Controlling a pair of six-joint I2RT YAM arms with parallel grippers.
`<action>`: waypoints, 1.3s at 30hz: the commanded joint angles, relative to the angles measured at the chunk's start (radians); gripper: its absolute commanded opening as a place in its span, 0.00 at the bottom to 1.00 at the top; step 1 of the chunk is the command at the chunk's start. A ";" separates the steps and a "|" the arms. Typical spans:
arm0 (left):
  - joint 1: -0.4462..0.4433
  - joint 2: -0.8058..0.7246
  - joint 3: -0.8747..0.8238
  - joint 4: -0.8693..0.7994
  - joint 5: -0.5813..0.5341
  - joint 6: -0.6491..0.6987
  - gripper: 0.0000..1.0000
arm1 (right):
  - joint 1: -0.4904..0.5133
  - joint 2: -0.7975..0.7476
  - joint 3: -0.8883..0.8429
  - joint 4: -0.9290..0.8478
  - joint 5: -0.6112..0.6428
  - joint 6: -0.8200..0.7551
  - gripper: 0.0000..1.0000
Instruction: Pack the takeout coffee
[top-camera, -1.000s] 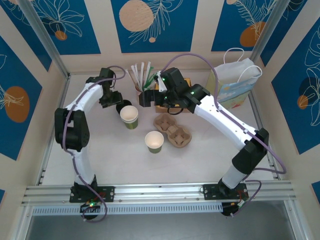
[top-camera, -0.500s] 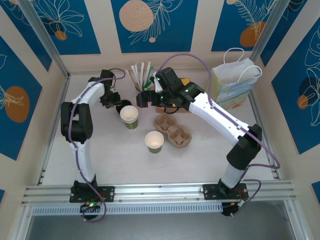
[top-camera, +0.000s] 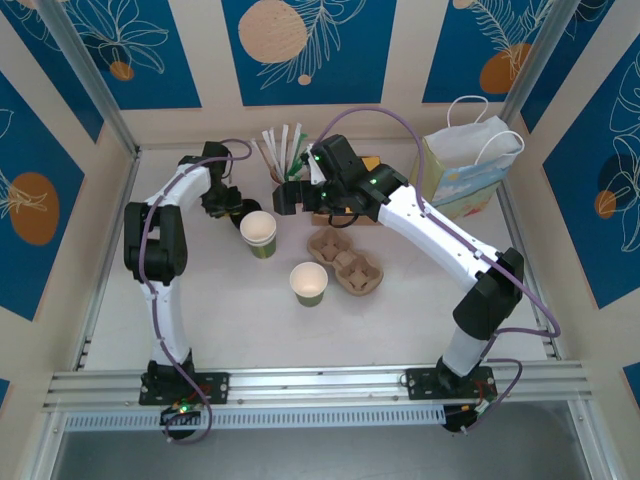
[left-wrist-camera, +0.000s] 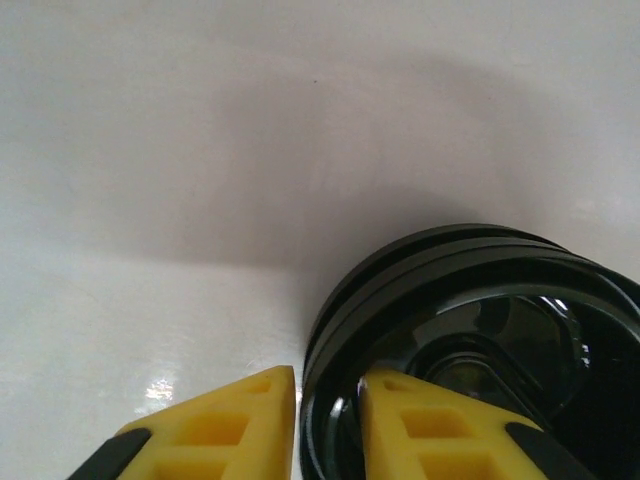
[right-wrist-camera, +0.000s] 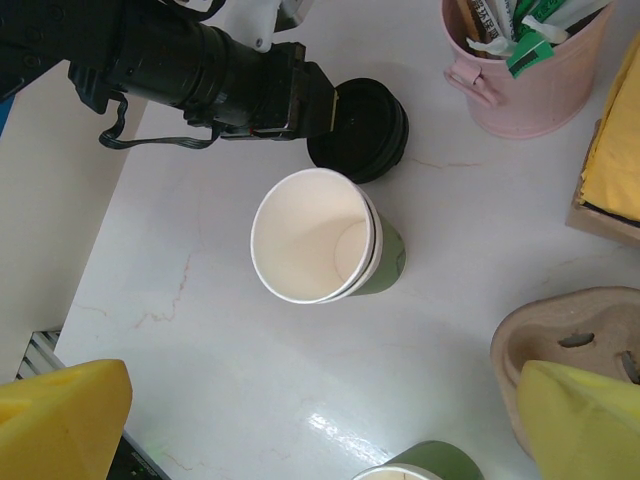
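Worktop (top-camera: 200, 300): white, carries everything.
Paper bag (top-camera: 465, 175): upright at the far right corner.
Right gripper (top-camera: 290, 197): hangs over the far middle, jaws spread wide, holding nothing.
Left gripper (left-wrist-camera: 328, 385): far left, fingers pinched on the lid's rim, one outside and one inside.
Cup carrier (top-camera: 345, 265): mid-worktop.
Pink cup of straws (right-wrist-camera: 530, 70): near the far edge.
Lidless green cup (right-wrist-camera: 320, 240): just beside the lid.
Black lid (right-wrist-camera: 365, 130): on the worktop, far left.

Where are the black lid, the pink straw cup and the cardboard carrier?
black lid (right-wrist-camera: 370, 130), right wrist view, top face
pink straw cup (right-wrist-camera: 540, 92), right wrist view, side wall
cardboard carrier (top-camera: 346, 263), top view, centre
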 joint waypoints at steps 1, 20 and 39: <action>0.007 0.002 0.017 -0.029 0.017 0.007 0.18 | -0.006 0.011 0.026 -0.012 0.001 0.000 0.99; 0.006 -0.091 0.027 -0.065 0.037 -0.009 0.12 | -0.009 0.002 0.010 -0.002 -0.010 0.002 0.99; 0.022 -0.168 0.043 -0.101 0.048 -0.025 0.12 | -0.009 -0.017 -0.003 0.011 -0.011 0.002 0.99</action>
